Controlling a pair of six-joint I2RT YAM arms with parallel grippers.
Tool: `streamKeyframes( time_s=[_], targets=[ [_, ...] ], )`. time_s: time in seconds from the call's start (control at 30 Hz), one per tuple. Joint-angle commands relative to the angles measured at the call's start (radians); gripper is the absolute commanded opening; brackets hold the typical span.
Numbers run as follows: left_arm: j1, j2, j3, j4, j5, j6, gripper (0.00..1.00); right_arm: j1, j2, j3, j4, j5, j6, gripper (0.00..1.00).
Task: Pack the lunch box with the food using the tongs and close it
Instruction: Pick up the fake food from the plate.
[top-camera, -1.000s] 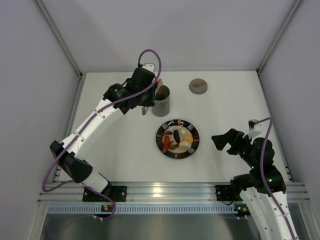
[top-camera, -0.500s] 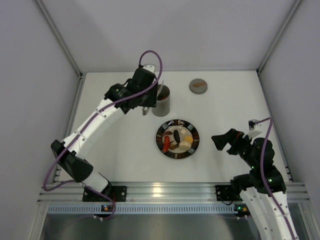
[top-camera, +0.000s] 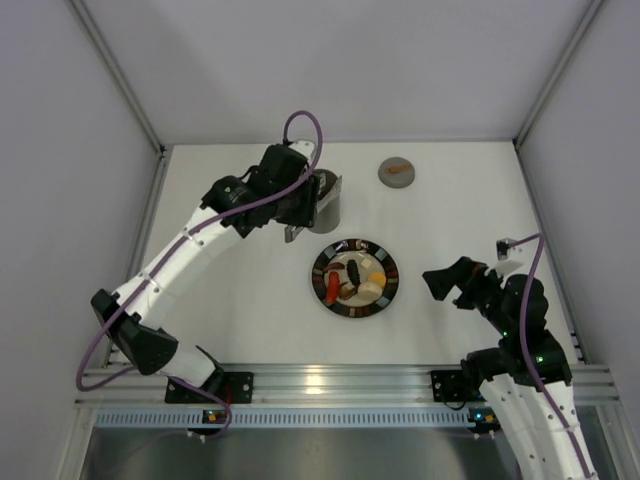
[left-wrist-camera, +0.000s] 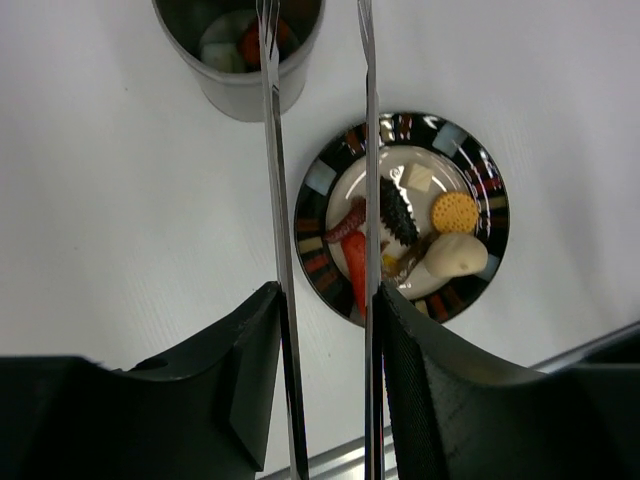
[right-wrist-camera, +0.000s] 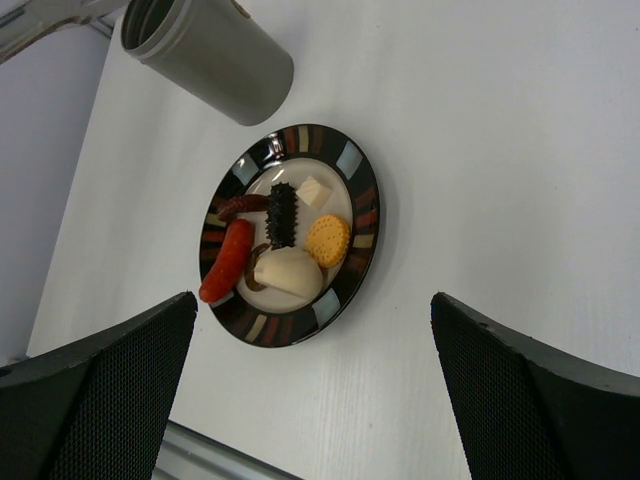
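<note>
Tongs (left-wrist-camera: 272, 150) are springing apart over the lunch box (left-wrist-camera: 240, 95), having just dropped a piece inside.
Left jaws are easing yet still pinching the tongs; right jaws are idling, spread wide. More food (left-wrist-camera: 455, 212) is waiting on the plate (left-wrist-camera: 493, 215) nearby.

White table (top-camera: 250, 310), pale grey walls (top-camera: 340, 60) on three sides, aluminium rail (top-camera: 330, 382) at near edge.
</note>
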Motion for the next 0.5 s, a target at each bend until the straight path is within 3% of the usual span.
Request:
streamKeyframes(
  time_s=[0.0, 0.27, 0.47],
  targets=[
    [-0.038, -0.114, -0.052, -0.029, 0.064, 0.012, 0.47, -0.011, 0.013, 0.023, 0.017, 0.001, -0.004, 0.99],
    [-0.205, -0.244, -0.234, -0.076, -0.007, -0.044, 0.48, -0.011, 0.018, 0.010, 0.037, -0.012, 0.007, 1.00],
    [-0.259, -0.260, -0.375, -0.064, -0.048, -0.074, 0.48, -0.011, 0.007, 0.001, 0.037, -0.012, 0.013, 1.00]
  ],
)
